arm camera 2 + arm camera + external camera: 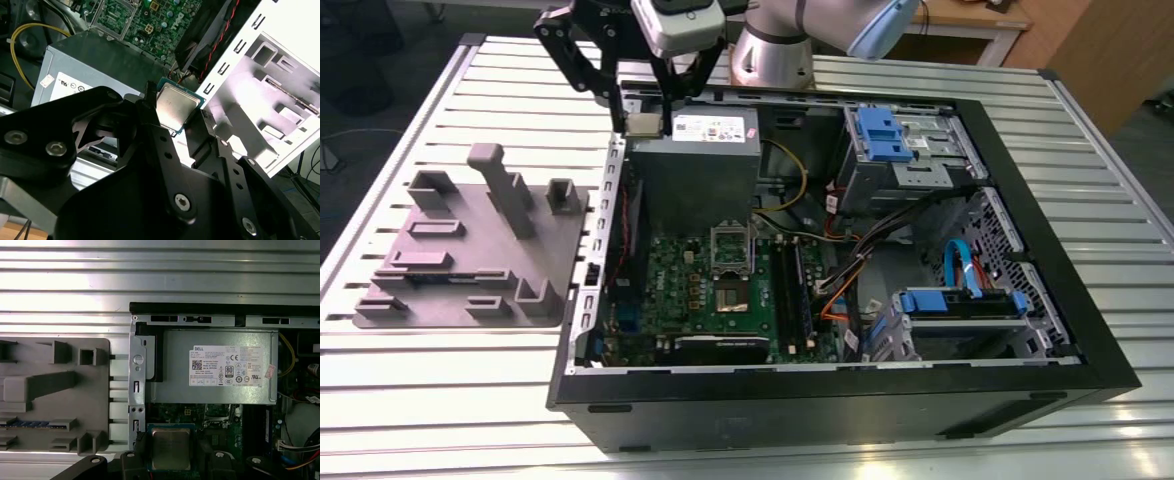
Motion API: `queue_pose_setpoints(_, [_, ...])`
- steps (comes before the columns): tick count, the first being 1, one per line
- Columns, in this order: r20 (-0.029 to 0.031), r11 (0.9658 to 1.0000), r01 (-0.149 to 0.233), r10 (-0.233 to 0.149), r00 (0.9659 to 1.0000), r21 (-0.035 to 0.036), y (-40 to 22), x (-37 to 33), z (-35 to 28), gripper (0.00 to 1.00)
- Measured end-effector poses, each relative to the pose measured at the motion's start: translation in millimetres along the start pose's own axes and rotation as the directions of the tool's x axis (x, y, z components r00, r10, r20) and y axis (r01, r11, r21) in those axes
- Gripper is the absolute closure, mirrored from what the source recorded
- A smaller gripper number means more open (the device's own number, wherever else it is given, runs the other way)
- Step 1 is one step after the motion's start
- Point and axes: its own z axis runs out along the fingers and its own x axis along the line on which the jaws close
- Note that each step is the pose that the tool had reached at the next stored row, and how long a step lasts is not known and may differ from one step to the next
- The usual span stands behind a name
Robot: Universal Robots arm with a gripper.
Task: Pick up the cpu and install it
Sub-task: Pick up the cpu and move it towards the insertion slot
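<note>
The black two-fingered gripper (642, 120) pinches the cpu (642, 125), a small, thin square chip with a silvery-grey metal top. In both wrist views the chip (175, 106) (170, 447) sits between the black fingers (150, 117), clamped on two opposite edges with its metal top bare.

In the exterior view the cpu hangs in the air above the large grey metal power-supply box with a white label (694, 170). It is near the box's corner on the exterior view's left, clear of the box.

The power-supply box lies inside the open black computer case (854, 410). Just beside the box, lower in the case, lies the green motherboard (678, 270). On it is the square metal-framed socket with a dark centre (731, 292), well apart from the held chip.

Outside the case, off the power-supply box towards the exterior view's left, a grey moulded fixture plate with upright blocks (467, 250) lies on the ribbed silver metal table (427, 400).
</note>
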Motion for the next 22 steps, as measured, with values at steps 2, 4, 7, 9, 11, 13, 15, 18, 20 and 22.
queue_pose_setpoints(2, [0.0001,1.0,0.0,0.0,1.0,-0.0001,0.0,-3.9,0.0,0.53])
queue_pose_setpoints(4, [0.0001,1.0,0.0,0.0,1.0,-0.0001,0.0,-8.4,0.0,0.53])
queue_pose_setpoints(7, [0.0,1.0,0.0,0.0,1.0,0.0001,0.0,-12.0,-0.1,0.53])
queue_pose_setpoints(9, [-0.0001,1.0,0.0,0.0,1.0,0.0001,0.0,-13.3,-0.1,0.53])
queue_pose_setpoints(11, [0.0,1.0,0.0,0.0,1.0,0.0002,0.0,-16.5,-0.1,0.53])
queue_pose_setpoints(13, [0.0,1.0,0.0,0.0,1.0,0.0001,0.0,-18.9,-0.1,0.53])
queue_pose_setpoints(15, [0.0,1.0,0.0,0.0,1.0,0.0002,0.0,-21.7,-0.2,0.53])
queue_pose_setpoints(18, [0.0,1.0,0.0,0.0,1.0,0.0006,0.0,-23.3,-0.2,0.53])
queue_pose_setpoints(20, [0.0,1.0,0.0,0.0,1.0,0.0007,0.0,-23.7,-0.2,0.53])
queue_pose_setpoints(22, [-0.0001,1.0,0.0,0.0,1.0,0.0008,-0.9,-24.4,-0.3,0.53])
